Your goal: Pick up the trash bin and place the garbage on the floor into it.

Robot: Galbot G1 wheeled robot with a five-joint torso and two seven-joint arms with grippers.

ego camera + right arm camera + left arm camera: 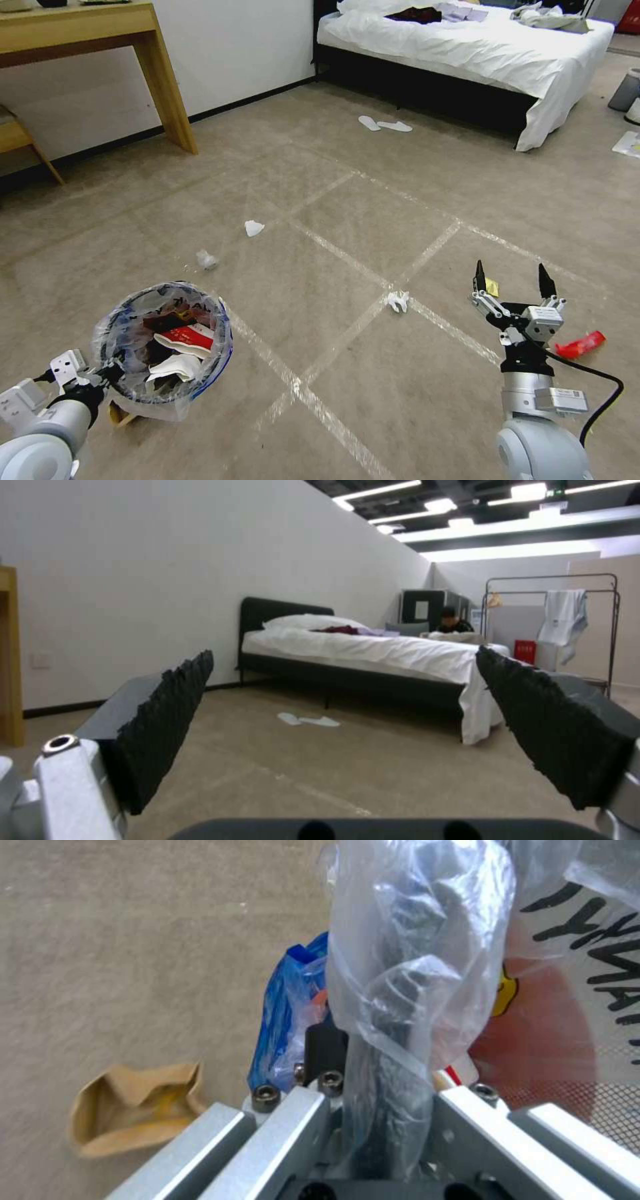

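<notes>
Two grippers are working: the left gripper (107, 373) is clamping the bin (162, 347) rim, the right gripper (513, 279) is hovering wide open, best moving left and down to the tissue (398, 301).

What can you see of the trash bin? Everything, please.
The trash bin is small and round with a blue rim and red side, lined with a crinkly clear bag printed with black letters. It sits at the robot's left, mouth up and slightly tilted, held at its rim by the left gripper, whose fingers pinch rim and bag. Inside lie red-and-white paper, white tissue and dark scraps. A brown cardboard scrap lies on the carpet under it.
</notes>
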